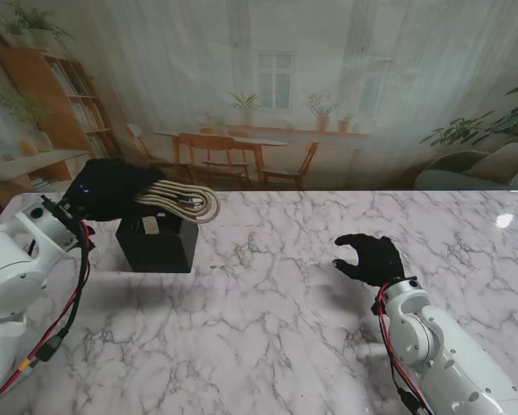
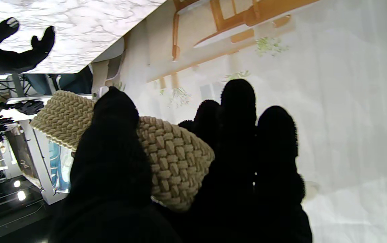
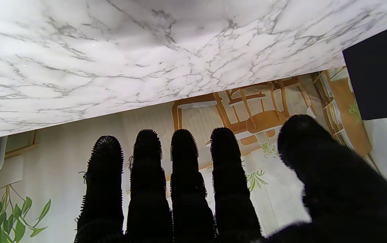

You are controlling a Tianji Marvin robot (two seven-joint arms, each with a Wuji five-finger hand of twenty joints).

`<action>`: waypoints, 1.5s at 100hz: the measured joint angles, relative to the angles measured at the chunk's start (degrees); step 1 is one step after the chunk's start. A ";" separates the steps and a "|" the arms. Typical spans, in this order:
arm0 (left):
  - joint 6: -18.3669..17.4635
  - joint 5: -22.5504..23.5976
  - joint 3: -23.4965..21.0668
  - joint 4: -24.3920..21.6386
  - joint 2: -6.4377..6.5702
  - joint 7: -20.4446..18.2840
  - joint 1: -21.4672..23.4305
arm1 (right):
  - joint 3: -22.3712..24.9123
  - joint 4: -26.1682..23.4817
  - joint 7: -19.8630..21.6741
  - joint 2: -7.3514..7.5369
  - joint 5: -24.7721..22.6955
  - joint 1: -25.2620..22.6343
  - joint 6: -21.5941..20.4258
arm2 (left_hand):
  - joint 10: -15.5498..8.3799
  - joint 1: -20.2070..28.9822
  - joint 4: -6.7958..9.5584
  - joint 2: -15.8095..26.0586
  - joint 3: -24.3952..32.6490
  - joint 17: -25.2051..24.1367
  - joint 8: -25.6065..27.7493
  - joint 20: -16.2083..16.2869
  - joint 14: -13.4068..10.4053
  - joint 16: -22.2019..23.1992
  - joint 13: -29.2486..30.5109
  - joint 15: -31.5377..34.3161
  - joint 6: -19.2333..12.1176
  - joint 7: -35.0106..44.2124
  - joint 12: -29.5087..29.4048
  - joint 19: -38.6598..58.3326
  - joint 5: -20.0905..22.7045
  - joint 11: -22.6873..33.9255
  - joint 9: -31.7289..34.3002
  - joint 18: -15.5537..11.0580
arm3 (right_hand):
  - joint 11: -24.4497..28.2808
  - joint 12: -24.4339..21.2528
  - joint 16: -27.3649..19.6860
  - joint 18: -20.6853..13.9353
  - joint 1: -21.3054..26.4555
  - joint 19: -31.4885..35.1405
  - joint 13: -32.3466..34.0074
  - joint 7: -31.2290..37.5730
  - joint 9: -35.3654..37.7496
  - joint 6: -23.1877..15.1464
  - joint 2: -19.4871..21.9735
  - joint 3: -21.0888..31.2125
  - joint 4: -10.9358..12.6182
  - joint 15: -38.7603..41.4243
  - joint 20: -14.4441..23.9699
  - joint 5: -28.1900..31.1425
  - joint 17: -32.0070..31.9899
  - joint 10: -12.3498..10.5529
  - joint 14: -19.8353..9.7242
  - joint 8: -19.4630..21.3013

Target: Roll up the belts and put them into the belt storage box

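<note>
- Above the far-left part of the table, the rolled belt [image 1: 185, 201] is a cream woven coil held off the surface, directly over the open top of the belt storage box [image 1: 157, 243]; whether its underside touches the box rim cannot be told from the stand view.
- Belt condition: the coil shows several stacked turns and looks loosely wound. In the left wrist view the belt [image 2: 166, 158] reads as a braided band with its roll intact.
- Left hand [image 1: 111, 188]: clenched on the belt, the thumb pressed across one face of the coil and the other fingers [image 2: 239, 111] behind it.
- Box: black, upright, standing on the table [image 1: 284, 303] at its far-left area. Something pale shows inside the top, but it is too small to identify.
- Right hand [image 1: 373, 257]: released, fingers spread and slightly curled, holding nothing, hovering over bare table well apart from the box. The right wrist view shows its fingers [image 3: 183, 158] apart, with marble and the room backdrop beyond them.
- Assessment: rolling appears done for this belt and carrying to the box is essentially complete. Remaining, in my judgement: lowering the coil into a compartment and letting go without it springing open.
- No other loose belt is visible on the table.
</note>
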 measured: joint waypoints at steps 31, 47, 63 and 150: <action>-0.71 2.19 -6.34 1.82 0.70 -0.12 -0.92 | -0.28 0.61 -0.01 0.07 -0.50 0.65 -0.21 | -0.07 0.00 0.00 0.00 0.00 -0.87 0.22 0.00 0.00 0.00 -0.86 0.00 -0.08 0.00 0.07 0.00 0.00 -0.07 0.00 -0.09 | 0.40 0.00 -0.01 0.00 0.00 0.00 0.01 0.06 0.00 -0.09 0.00 0.58 0.00 0.00 0.00 0.00 0.06 -0.45 -0.01 0.00; 0.11 3.08 -7.82 3.79 1.02 0.57 -1.13 | -0.26 0.70 -0.06 0.07 -0.50 0.70 -0.19 | -0.08 0.00 0.00 0.00 0.00 -1.05 0.33 0.00 0.00 0.00 -0.97 -0.04 -0.10 0.00 0.11 0.00 0.00 -0.08 0.00 -0.11 | 0.50 0.00 -0.01 0.00 0.00 0.00 0.01 0.08 0.00 -0.11 0.00 0.58 0.00 0.00 0.00 0.00 0.06 -0.46 -0.01 0.00; 1.18 4.82 -7.49 6.98 1.48 0.51 -2.73 | -0.25 0.93 -0.10 0.05 -0.14 0.79 -0.20 | -0.11 0.00 0.00 0.00 0.01 -1.34 0.34 0.00 0.00 0.00 -1.02 -0.27 -0.13 0.00 0.14 0.00 0.00 -0.10 0.00 -0.12 | 0.51 0.00 -0.01 0.00 0.00 0.00 0.02 0.09 0.00 -0.17 0.00 0.58 0.00 0.00 0.00 0.00 0.06 -0.47 -0.01 0.00; 9.19 11.42 5.96 23.28 3.47 -3.00 -12.87 | -0.22 0.99 0.37 -0.24 1.91 0.96 0.56 | -1.06 0.00 0.00 0.00 0.01 -5.37 -0.01 0.00 -0.01 -0.09 -4.63 -2.28 -0.90 0.00 0.13 -0.78 -0.12 -2.03 -0.10 -0.71 | 0.54 0.08 -0.01 0.22 0.00 -1.04 0.02 0.09 0.00 -0.61 0.01 0.48 0.00 0.00 0.00 0.00 -1.36 -0.47 -0.01 0.00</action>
